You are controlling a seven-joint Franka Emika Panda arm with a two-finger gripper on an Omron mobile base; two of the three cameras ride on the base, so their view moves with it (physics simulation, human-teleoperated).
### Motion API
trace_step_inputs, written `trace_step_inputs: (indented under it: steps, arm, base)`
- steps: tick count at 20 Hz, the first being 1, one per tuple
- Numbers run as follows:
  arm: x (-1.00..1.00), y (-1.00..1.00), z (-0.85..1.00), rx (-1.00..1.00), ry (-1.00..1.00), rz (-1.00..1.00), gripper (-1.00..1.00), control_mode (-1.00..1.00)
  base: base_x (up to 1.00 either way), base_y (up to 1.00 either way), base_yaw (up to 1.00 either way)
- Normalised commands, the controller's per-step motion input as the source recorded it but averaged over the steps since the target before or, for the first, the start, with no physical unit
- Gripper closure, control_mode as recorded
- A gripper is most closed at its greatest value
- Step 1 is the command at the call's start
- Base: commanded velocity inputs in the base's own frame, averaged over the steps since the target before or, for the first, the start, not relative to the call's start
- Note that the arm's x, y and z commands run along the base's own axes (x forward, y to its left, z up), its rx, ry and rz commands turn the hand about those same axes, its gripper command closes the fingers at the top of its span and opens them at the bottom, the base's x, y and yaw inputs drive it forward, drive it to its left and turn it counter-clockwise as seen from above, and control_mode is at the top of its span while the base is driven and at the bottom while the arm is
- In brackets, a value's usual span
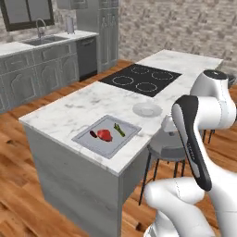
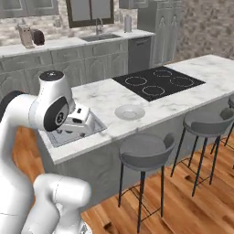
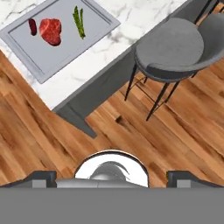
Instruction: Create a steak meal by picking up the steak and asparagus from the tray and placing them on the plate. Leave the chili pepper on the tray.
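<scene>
A flat grey rectangular tray [image 1: 92, 140] with a low raised rim is seen near the corner of a white marble island counter [image 1: 83, 109]. On the tray three items are laid in a row, apart from one another: a small dark red chili pepper [image 1: 93, 134], an irregular bright red steak [image 1: 105, 134] in the middle, and a thin green asparagus [image 1: 119, 130]. A small round white plate [image 1: 147, 109] is set on the marble between the tray and a black glass cooktop [image 1: 141, 79]. The gripper [image 3: 112, 175] is held wide open with nothing grasped, above the wooden floor [image 3: 39, 131] beside a grey round stool [image 3: 173, 50], well apart from the tray. In the right base view, much of the tray [image 2: 64, 137] is hidden behind the arm, while the plate [image 2: 130, 112] is shown plainly.
</scene>
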Motion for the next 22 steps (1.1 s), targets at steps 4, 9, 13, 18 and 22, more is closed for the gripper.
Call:
trace_step_inputs:
  steps: [4, 9, 13, 18, 22]
  arm:
    - [0.0, 0.0, 0.0, 0.0, 0.0, 0.0, -1.0, 1.0]
    - [0.0, 0.0, 0.0, 0.0, 0.0, 0.0, -1.0, 1.0]
    - [0.0, 0.0, 0.0, 0.0, 0.0, 0.0, -1.0, 1.0]
    - [0.0, 0.0, 0.0, 0.0, 0.0, 0.0, -1.0, 1.0]
    - [0.0, 0.0, 0.0, 0.0, 0.0, 0.0, -1.0, 1.0]
  base:
    - [0.39, -0.74, 0.47]
    - [0.36, -0.73, 0.47]
    - [0.23, -0.65, 0.49]
    - [0.14, -0.53, 0.52]
    - [0.2, -0.5, 0.47]
